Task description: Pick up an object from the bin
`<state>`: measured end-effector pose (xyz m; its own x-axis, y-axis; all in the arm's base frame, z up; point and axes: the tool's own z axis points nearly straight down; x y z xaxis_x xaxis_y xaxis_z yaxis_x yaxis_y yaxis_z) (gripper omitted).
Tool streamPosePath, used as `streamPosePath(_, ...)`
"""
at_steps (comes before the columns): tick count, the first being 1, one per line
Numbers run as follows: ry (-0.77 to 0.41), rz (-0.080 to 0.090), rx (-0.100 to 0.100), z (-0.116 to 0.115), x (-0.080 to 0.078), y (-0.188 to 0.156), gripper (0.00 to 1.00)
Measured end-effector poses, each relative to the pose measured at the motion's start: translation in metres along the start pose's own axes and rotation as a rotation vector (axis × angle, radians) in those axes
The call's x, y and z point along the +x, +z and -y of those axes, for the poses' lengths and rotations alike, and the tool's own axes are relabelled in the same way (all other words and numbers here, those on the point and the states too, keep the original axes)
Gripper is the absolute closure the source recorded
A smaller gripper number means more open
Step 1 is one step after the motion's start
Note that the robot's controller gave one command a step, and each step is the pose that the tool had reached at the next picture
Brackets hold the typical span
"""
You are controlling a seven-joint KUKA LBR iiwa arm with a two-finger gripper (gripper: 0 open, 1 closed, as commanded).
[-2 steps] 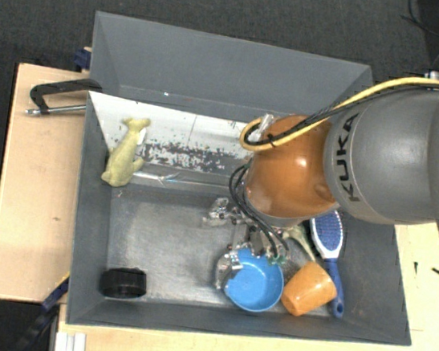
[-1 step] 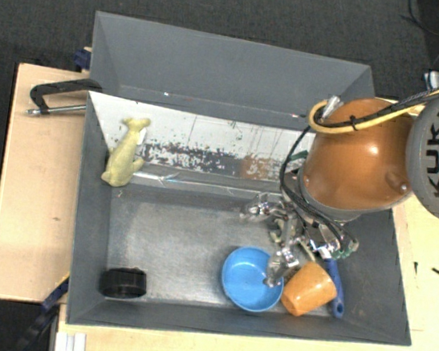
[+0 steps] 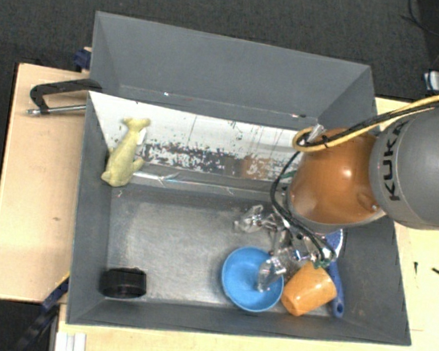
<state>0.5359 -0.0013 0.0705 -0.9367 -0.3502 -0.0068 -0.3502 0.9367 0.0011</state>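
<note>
Over the blue bowl (image 3: 240, 285), beside the orange cup (image 3: 308, 293), hangs the gripper (image 3: 267, 275); its state is unclear.

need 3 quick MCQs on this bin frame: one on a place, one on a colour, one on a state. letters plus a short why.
1. Where does the black round thing lie?
A. in the lower left corner of the bin
B. inside the bowl
C. in the upper right corner

2. What colour is the bowl under the tool?
A. red
B. blue
C. white

3. How does the yellow toy sit?
A. flat in the middle of the floor
B. upside down in the bowl
C. propped against the wall at upper left

Answers:
1 A: it lies on the floor by the lower left corner, apart from the rest.
2 B: the bowl is plainly blue, next to the orange cup.
3 C: it leans up the wall, one end raised.
</note>
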Motion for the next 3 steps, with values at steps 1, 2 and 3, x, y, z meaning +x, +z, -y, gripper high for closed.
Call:
streamPosePath(1, 0.0, 0.012, 0.002, -0.001, -0.004, -0.006, 1.0)
streamPosePath(2, -0.043, 0.008, 0.005, -0.004, -0.011, -0.115, 1.0)
streamPosePath(3, -0.274, 0.002, 0.002, -0.017, -0.026, -0.143, 1.0)
